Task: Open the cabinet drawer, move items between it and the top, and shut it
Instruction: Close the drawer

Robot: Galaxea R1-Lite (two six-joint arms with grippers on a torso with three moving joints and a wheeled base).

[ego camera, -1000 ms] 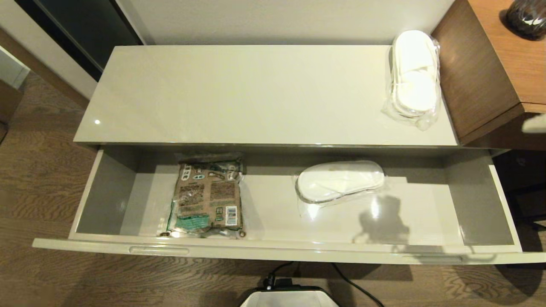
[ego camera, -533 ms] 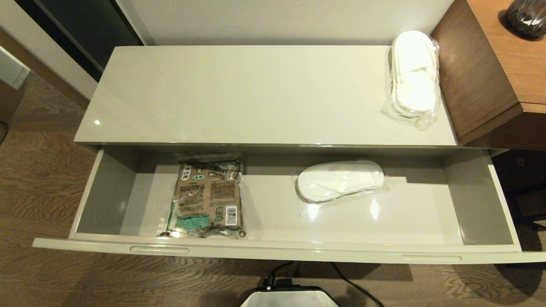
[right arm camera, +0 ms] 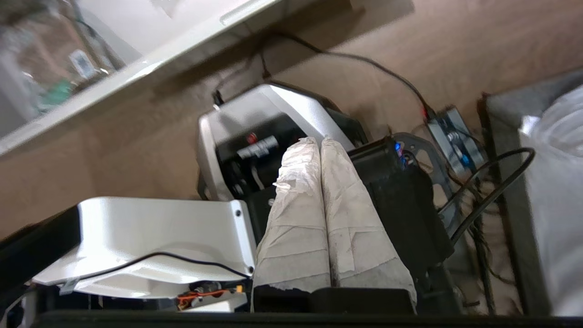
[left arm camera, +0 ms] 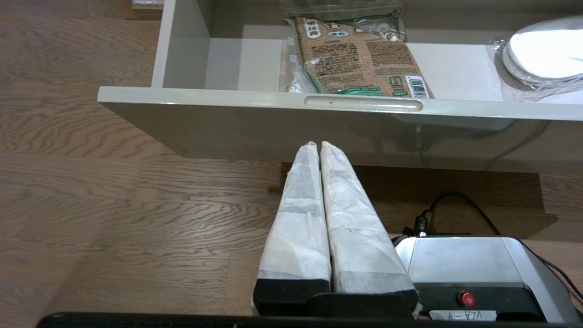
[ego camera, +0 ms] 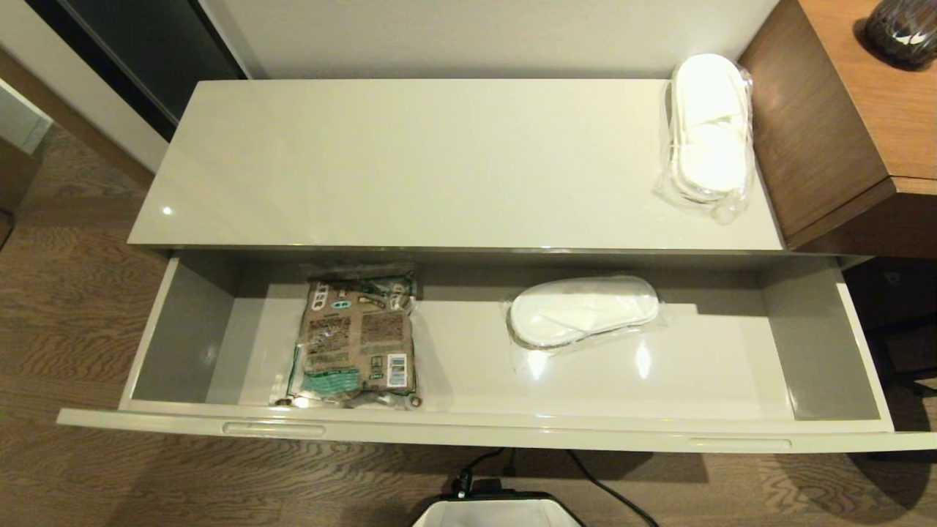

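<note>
Long glossy cream-white cabinet drawer (ego camera: 820, 344) pulled open: brown-and-green printed pouch (ego camera: 356, 338) left, wrapped white slippers (ego camera: 582, 313) middle. Second wrapped pair (ego camera: 710, 132) on cream-white cabinet top (ego camera: 410, 161), right end. Left end effector (left arm camera: 319, 146) and right end effector (right arm camera: 316, 142) pressed together, low before drawer.

Drawer (ego camera: 468, 432) open: pouch (ego camera: 356, 338) left, wrapped slippers (ego camera: 582, 316) centre; second slippers (ego camera: 710, 132) on top (ego camera: 410, 161).

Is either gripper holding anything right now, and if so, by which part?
Nothing is held. The left gripper is shut on nothing, low in front of the cabinet drawer. The right gripper is shut on nothing too, down by the robot's base.
</note>
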